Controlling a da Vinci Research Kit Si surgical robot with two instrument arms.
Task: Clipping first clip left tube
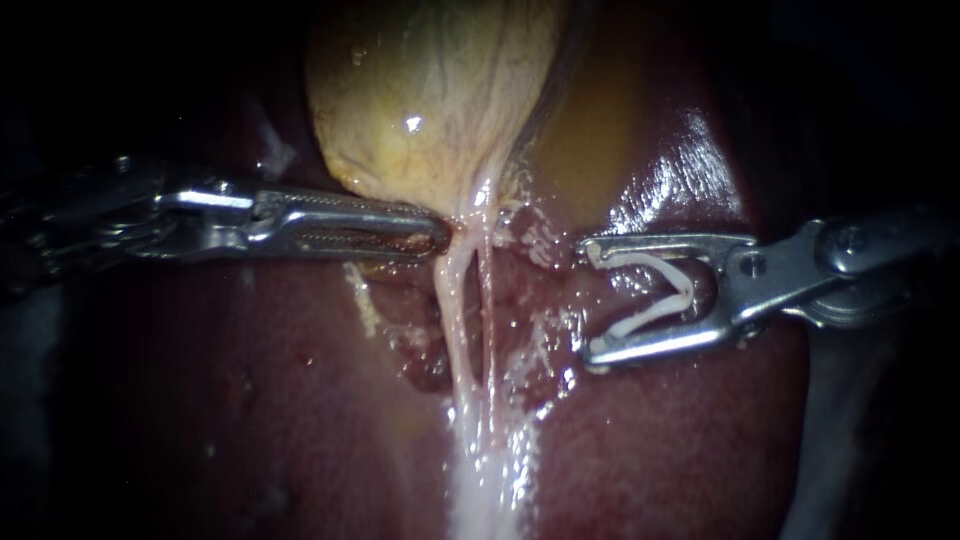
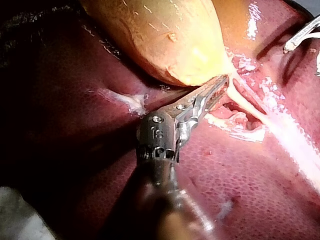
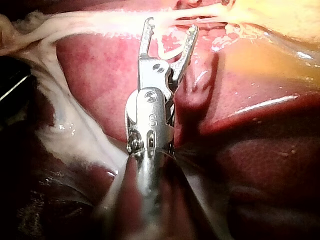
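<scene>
Left instrument (image 1: 436, 236) hand pinched gallbladder (image 1: 420, 90) neck; right instrument (image 1: 588, 300) hand, spread wide, held open clip (image 1: 685, 292) near tubes (image 1: 456, 300).

Bare liver (image 1: 552, 302) between clip (image 1: 655, 295) and tubes (image 1: 462, 300)

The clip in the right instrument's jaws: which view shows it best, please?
The endoscope view: the whole clip shows, held in the jaws of the right instrument. The right wrist view half hides it behind those jaws; the left wrist view catches one end.
</scene>
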